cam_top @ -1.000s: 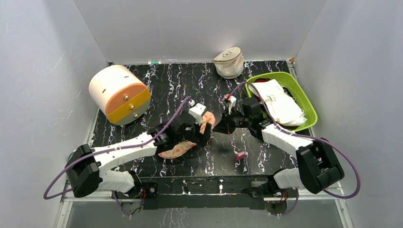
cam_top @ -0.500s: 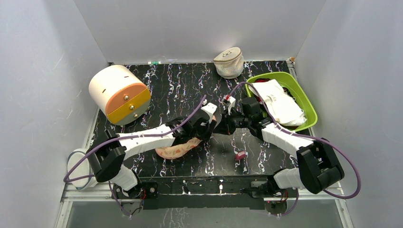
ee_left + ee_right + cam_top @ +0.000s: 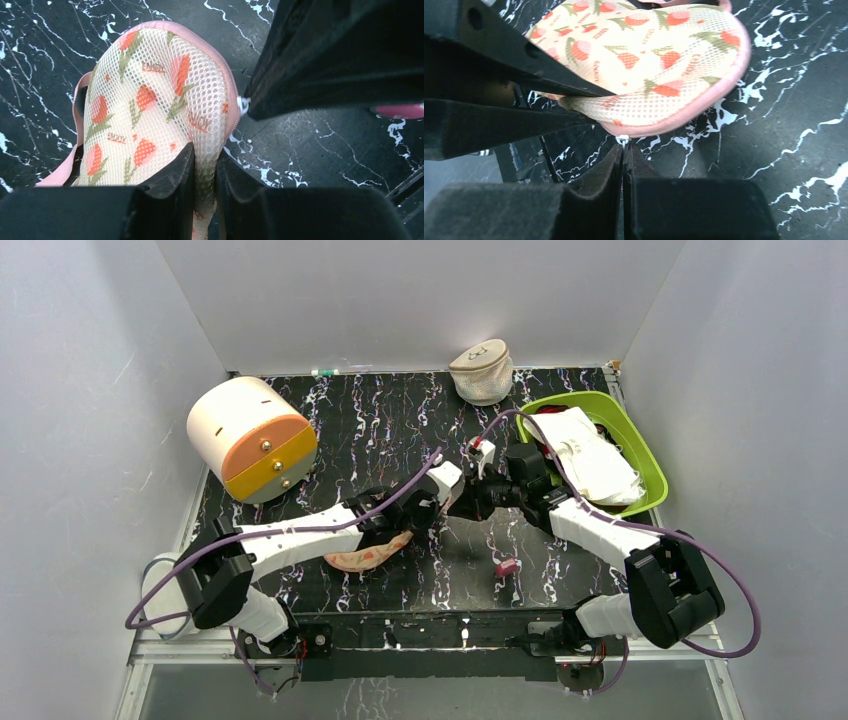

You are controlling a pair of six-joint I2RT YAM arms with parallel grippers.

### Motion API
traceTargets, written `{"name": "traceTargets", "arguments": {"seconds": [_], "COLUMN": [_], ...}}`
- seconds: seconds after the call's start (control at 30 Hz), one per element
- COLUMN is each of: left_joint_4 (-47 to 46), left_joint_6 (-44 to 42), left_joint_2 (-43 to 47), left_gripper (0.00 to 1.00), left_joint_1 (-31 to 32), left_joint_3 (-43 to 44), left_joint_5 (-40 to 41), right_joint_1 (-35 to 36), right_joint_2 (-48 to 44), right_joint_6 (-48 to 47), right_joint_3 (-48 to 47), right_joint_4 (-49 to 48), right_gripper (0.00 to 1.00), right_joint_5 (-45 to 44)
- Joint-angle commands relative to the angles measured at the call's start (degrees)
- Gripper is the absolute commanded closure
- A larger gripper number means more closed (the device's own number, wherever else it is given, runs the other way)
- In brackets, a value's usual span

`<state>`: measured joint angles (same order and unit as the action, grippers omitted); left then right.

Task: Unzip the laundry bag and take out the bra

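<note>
From above, the laundry bag (image 3: 372, 554) lies, right end held up, on the black marble table (image 3: 400, 410), a bit left of centre and toward the near edge, with most of it tucked under the left arm. The left gripper (image 3: 432, 515) and the right gripper (image 3: 466, 504) meet nose to nose at the bag's right end. Further off there's a white and orange drum (image 3: 250, 438) back left, a beige mesh pouch (image 3: 482, 371) by the back wall, a green basket (image 3: 648, 462) full of white cloth on the right, and a small pink thing (image 3: 506, 566) lying near the front.

In the left wrist view, the fingers (image 3: 175, 175) are squeezed nearly together on a fold of the bag's printed mesh near its pink edge. The zipper pull (image 3: 243, 105) sits right at the tip of the other arm's black jaws.

In the right wrist view, the fingers are pressed tight together, with the little white zipper pull pinched between their tips at the bag's pink rim. The bag looks zipped up along the edge that shows here.
</note>
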<state>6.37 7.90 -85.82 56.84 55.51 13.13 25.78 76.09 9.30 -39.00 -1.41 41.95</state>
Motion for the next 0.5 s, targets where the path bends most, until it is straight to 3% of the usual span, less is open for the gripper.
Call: {"name": "traceTargets", "arguments": {"seconds": [0.0,0.47], "left_joint_4": [3.9,4.9], "left_joint_6": [-3.9,0.0], "left_joint_2": [4.2,5.4], "left_gripper": [0.87,0.91], "left_joint_1": [-0.6,-0.6], "left_joint_3": [-1.9,-6.0], "left_joint_5": [3.6,4.5], "right_joint_1": [-0.6,-4.4], "right_joint_2": [-1.0,7.1], "right_joint_6": [-0.9,1.7], "right_joint_3": [-3.0,-6.5], "right_joint_4": [0.4,-2.1], "right_gripper": [1.00,1.00], "right_joint_5": [-6.7,-8.4]}}
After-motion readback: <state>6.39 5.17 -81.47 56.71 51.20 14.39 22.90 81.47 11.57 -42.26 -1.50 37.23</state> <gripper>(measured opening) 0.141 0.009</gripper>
